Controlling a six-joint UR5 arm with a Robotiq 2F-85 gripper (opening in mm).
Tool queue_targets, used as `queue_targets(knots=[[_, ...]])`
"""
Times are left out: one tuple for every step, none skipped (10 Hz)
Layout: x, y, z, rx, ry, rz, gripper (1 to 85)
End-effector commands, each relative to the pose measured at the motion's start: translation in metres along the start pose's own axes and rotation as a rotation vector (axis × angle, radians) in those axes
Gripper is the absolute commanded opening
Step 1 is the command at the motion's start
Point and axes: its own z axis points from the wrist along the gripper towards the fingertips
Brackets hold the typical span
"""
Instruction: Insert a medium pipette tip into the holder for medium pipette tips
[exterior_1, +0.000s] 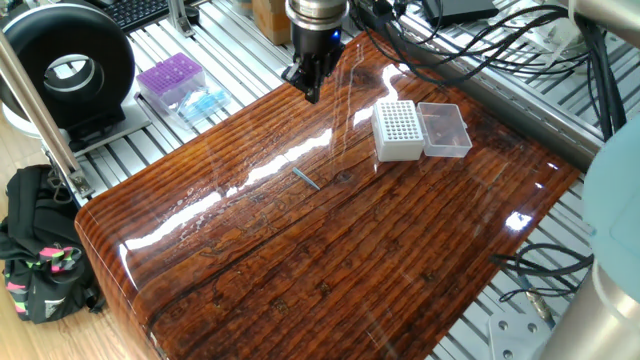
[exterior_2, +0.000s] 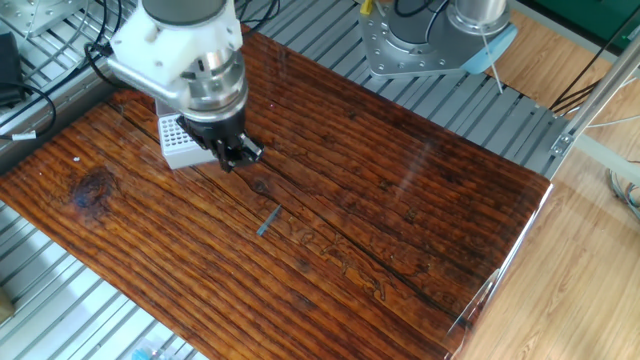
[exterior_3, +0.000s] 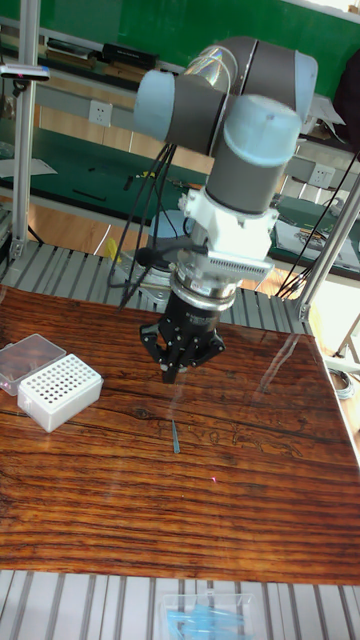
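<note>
So the gripper is hanging up in the air over the wooden table, fingers pointing down, and the jaws look pressed together with nothing between them (in the tall fixed view they come to a single dark point). The pipette tip is just lying flat on the wood out in the open, roughly mid-table, well apart from the gripper and not touching anything; in the tall view it sits a bit below the fingertips, in the other fixed view it's the little bluish sliver off to the side of the gripper. The white holder sits on the table with its grid of holes facing up and its clear lid flipped open flat beside it. Off the table on the metal rails there's a purple tip box with a light-blue pack right next to it
</note>
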Motion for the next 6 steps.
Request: queue_targets(knots=[[-0.014,0.029,0.042,-0.048,-0.008,-0.021,28.3],[-0.008,0.028,0.053,0.005,-0.002,0.011,26.7],[-0.002,0.027,0.059,0.051,0.002,0.042,23.3],[0.0,0.026,0.062,0.056,0.008,0.055,22.7],[0.002,0.036,0.068,0.017,0.025,0.056,22.0],[-0.002,0.045,0.074,-0.011,0.022,0.055,24.7]])
